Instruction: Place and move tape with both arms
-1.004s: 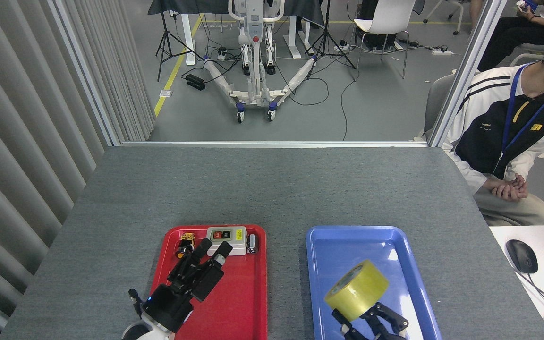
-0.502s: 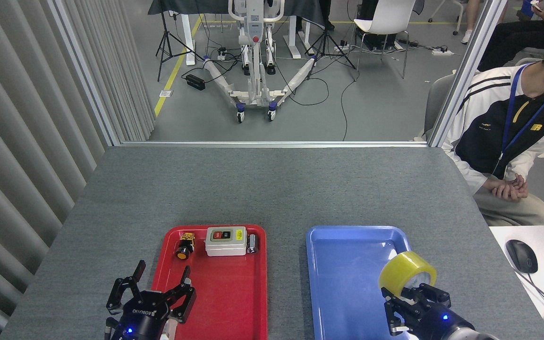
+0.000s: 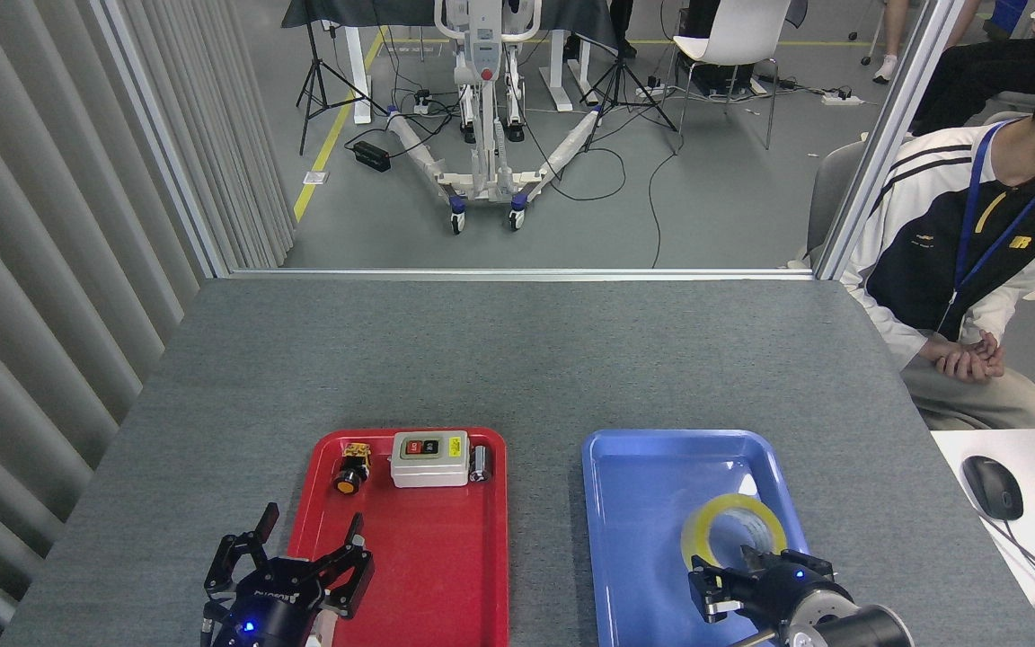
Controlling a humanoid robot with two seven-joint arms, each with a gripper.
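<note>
Down comes the tape from the blue tray's three o'clock rim, now ring-up inside, translucent yellow. Right gripper at its six o'clock, grip unclear. Red tray holds a switch box; left gripper spread.

The tape lay ring-up by the right edge of the blue tray, with the right gripper just over its near rim, its finger spread unclear. The left gripper hung with fingers spread at the red tray's near-left corner.
</note>
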